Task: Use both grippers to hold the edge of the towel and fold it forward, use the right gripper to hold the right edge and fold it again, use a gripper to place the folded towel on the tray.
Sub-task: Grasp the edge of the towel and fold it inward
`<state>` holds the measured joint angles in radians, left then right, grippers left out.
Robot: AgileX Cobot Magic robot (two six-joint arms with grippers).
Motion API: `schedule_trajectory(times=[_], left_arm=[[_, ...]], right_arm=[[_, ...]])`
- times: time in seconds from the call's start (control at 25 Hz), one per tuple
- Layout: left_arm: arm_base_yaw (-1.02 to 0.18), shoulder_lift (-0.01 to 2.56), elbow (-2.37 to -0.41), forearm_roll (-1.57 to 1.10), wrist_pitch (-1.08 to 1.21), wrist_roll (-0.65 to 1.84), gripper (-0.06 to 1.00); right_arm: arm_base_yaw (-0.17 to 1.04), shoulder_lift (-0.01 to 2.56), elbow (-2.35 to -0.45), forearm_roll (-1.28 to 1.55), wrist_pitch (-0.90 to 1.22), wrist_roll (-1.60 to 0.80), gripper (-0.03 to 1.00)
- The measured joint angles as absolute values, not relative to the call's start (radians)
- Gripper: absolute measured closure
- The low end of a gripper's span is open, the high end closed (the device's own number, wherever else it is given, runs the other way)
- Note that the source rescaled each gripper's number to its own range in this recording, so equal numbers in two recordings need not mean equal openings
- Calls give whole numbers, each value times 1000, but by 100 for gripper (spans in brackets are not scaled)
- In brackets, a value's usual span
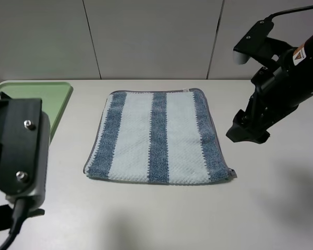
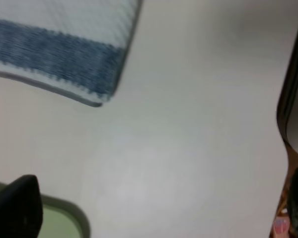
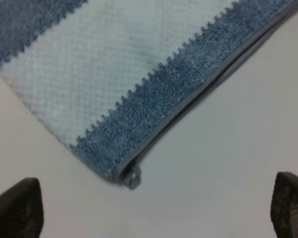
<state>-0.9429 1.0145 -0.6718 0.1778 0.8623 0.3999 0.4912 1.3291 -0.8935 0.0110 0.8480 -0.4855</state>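
Right wrist view: my black right gripper (image 3: 154, 213) stands wide apart over a corner of the blue-striped terry towel (image 1: 156, 138), flat near the light-green plastic tray (image 1: 36, 85); left gripper (image 2: 15, 208), I cannot tell.

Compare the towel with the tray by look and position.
The towel is blue-and-pale striped terry cloth; the tray is plain light green plastic. The towel lies mid-table in full view; the tray sits at the far left, partly hidden behind the left arm. Both lie flat on the table, unheld.
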Motion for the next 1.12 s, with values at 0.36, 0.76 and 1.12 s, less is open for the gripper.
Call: schedule_trajectory(times=[0.36,0.76,1.12], left_arm=[[-867,1147,-620,172,733,471,-4],[-861,1365,-706,183,671,505,-4],[-858,1502,-762,211,644,546,-4]], right_arm=[[491,1365,-889,58,843,-637,-3],[552,1419,-888,27,806,-766,-3],[561,1487,-888,-18,797,-833,-3]])
